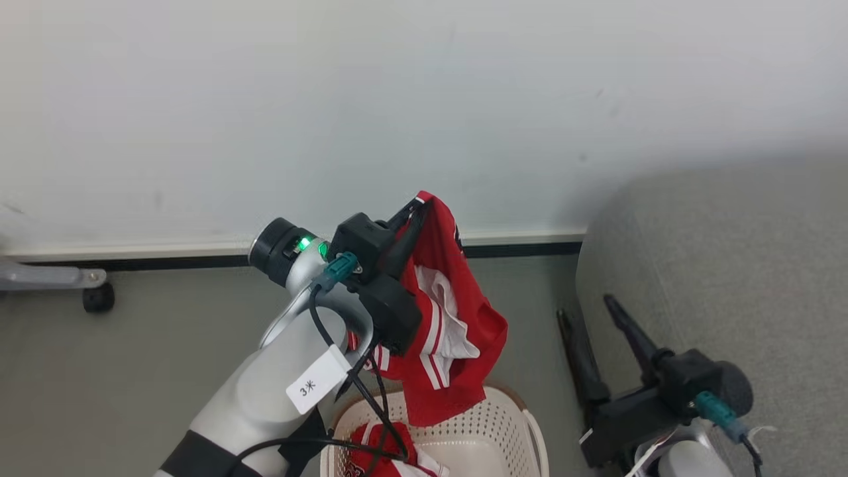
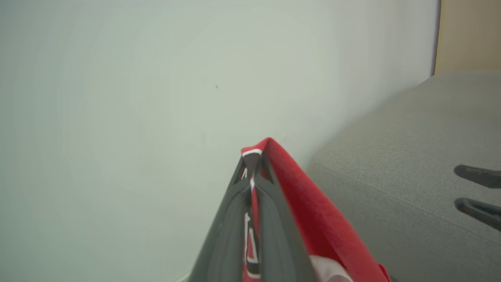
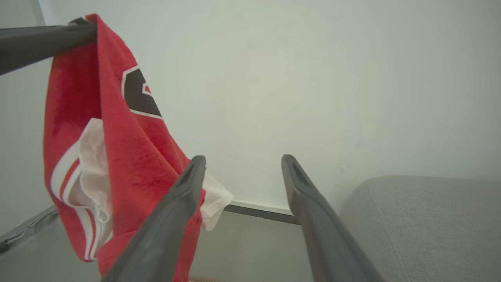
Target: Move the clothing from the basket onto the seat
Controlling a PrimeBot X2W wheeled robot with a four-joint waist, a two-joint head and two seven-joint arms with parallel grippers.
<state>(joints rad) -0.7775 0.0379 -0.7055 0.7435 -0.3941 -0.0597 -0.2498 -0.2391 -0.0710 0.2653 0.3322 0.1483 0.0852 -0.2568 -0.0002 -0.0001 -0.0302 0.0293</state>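
Observation:
My left gripper (image 1: pixel 416 211) is raised above the basket and shut on the top edge of a red garment (image 1: pixel 450 318) with white stripes, which hangs free down to the basket's rim. In the left wrist view the fingers (image 2: pixel 235 203) pinch the red cloth (image 2: pixel 313 211) between them. The cream basket (image 1: pixel 507 424) sits on the floor at the bottom, with more red clothing (image 1: pixel 377 450) inside. The grey seat (image 1: pixel 729 265) stands to the right. My right gripper (image 1: pixel 586 311) is open and holds nothing, low beside the seat's edge. From the right wrist view the gripper (image 3: pixel 242 158) faces the wall, with the garment (image 3: pixel 117 137) to its left.
A white wall (image 1: pixel 424 99) with a dark baseboard (image 1: pixel 517 250) runs behind. On the grey floor at the far left is a metal leg with a black caster (image 1: pixel 98 298). A strip of floor separates the basket from the seat (image 3: pixel 422 223).

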